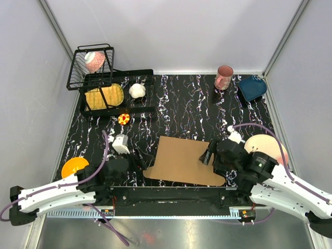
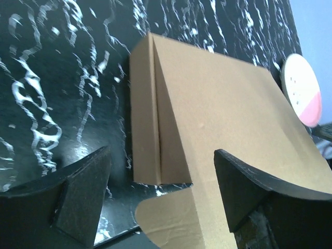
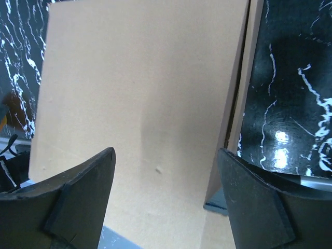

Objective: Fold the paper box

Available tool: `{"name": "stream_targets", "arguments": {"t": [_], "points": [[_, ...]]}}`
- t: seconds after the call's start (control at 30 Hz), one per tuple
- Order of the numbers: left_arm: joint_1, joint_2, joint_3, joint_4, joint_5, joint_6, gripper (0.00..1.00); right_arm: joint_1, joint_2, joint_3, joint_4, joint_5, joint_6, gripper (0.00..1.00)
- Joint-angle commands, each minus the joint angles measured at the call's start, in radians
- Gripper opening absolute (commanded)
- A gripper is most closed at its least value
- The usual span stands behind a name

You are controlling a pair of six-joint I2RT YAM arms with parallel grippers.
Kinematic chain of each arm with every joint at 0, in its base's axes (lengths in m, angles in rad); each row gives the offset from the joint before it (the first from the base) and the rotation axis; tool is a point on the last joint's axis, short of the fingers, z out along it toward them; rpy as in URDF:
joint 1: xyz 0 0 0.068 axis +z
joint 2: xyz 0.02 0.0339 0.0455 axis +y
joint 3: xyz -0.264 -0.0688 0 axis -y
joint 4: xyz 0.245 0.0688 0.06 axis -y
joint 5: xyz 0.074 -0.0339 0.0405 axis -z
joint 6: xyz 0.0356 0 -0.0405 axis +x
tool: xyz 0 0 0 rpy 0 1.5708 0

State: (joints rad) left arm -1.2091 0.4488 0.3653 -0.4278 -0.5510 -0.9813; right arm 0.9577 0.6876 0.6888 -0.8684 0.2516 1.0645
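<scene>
Paper box (image 1: 181, 161) lies between left jaws and right jaws, both parted.

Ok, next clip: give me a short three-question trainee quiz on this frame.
1. True or false: the left end effector is clamped shut on the paper box.
2. The blue dish sits in which corner of the table? A far right, B near left, C far left.
3. Fill in: the cup beside the blue dish is ____ in colour.
Key: 1 false; 2 A; 3 pink.
</scene>
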Motion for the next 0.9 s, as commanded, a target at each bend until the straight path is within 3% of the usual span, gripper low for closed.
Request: {"name": "stream_targets", "arguments": {"t": [0.0,0.13,0.23,0.27,0.4,0.53,0.7,0.87], "points": [[-0.001,0.011,0.148,-0.306,-0.220,0.036,0.82,0.006,0.021,0.167,-0.167,0.125,-0.076,0.85],[-0.001,0.007,0.215,-0.238,-0.270,0.137,0.82,0.004,0.003,0.247,-0.187,0.192,-0.138,0.77],[-0.001,0.019,0.187,0.039,-0.178,0.280,0.80,0.006,-0.036,0.177,-0.003,0.125,-0.193,0.46],[-0.001,0.051,0.158,0.187,-0.093,0.303,0.78,0.006,-0.037,0.114,0.091,0.098,-0.192,0.29],[0.000,0.236,0.139,0.353,0.069,0.311,0.70,0.006,0.018,-0.046,0.227,-0.029,-0.108,0.01],[0.000,0.404,0.092,0.425,0.172,0.225,0.65,0.004,0.032,-0.219,0.293,-0.087,-0.017,0.00],[0.000,0.406,-0.071,0.517,0.194,0.112,0.61,0.006,-0.060,-0.311,0.272,-0.084,0.055,0.00],[0.000,0.422,-0.146,0.485,0.165,0.058,0.61,0.006,-0.033,-0.351,0.236,-0.109,0.071,0.00]]}}
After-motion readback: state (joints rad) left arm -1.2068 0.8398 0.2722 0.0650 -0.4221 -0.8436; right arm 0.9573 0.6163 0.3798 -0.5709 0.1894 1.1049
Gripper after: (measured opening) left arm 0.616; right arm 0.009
